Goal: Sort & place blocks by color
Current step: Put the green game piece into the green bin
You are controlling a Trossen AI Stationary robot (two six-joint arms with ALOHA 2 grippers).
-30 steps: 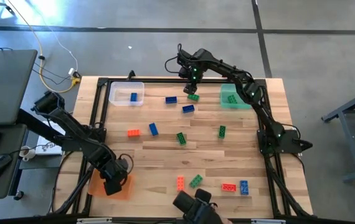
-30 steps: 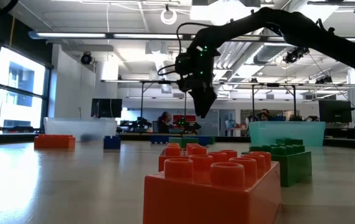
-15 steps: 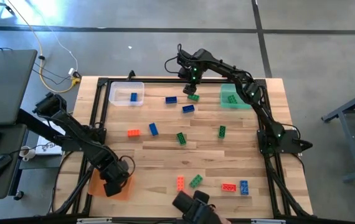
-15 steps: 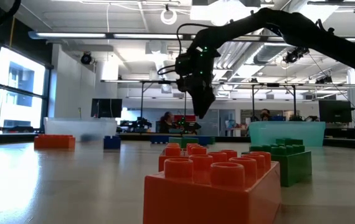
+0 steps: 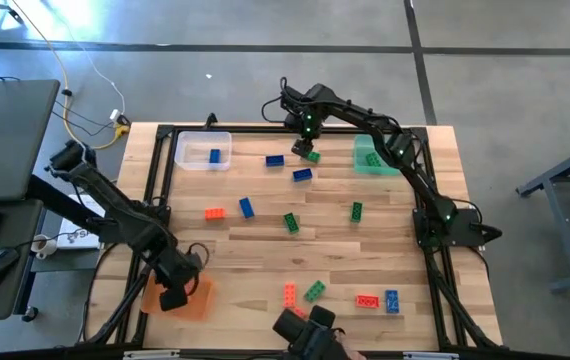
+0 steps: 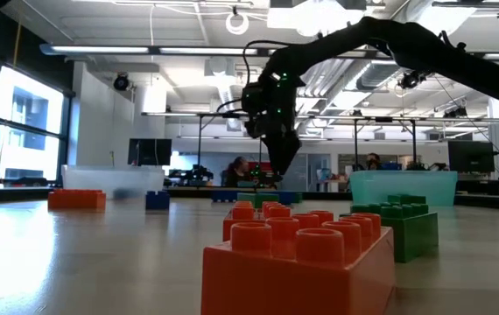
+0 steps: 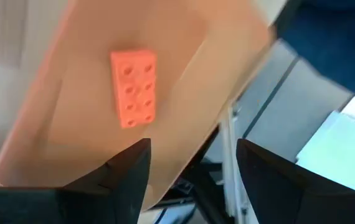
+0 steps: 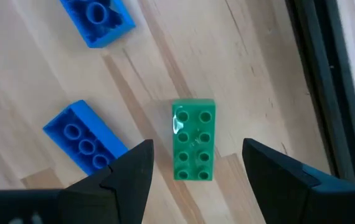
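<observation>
High view, read left to right, with the table's centre as the clock's hub. At about 8 o'clock, the left gripper point(image 5: 175, 292) hangs over the orange tray point(image 5: 201, 304); its fingers point(image 7: 124, 177) stand apart and hold nothing; an orange-red block point(image 7: 133, 88) lies loose on the tray floor ahead of them, so this block looks delivered. At about 10 o'clock, the clear tray point(image 5: 187, 145) holds one blue block point(image 5: 214, 156). Across the middle lie unsorted blocks: an orange-red one point(image 5: 214, 213), several blue and green ones, and a mixed cluster toward 6 o'clock. At about 12 o'clock, the right gripper point(image 5: 307, 140) hovers above a green block point(image 5: 312, 156); its fingers point(image 8: 131, 174) are spread and empty. The wrist view shows the green block point(image 8: 193, 140) centred in the gap between the fingers, its long axis running along the gripper's line of sight, so the fingers flank its two long sides; a descent and a closing would, in judgement, take it across its narrow width. Two blue blocks point(image 8: 87, 137) lie just beside it, a risk of contact on the way down. At about 1 o'clock, the green tray point(image 5: 392, 166) sits near this block, already holding a green one point(image 5: 372, 158); the right arm is far the nearer.
</observation>
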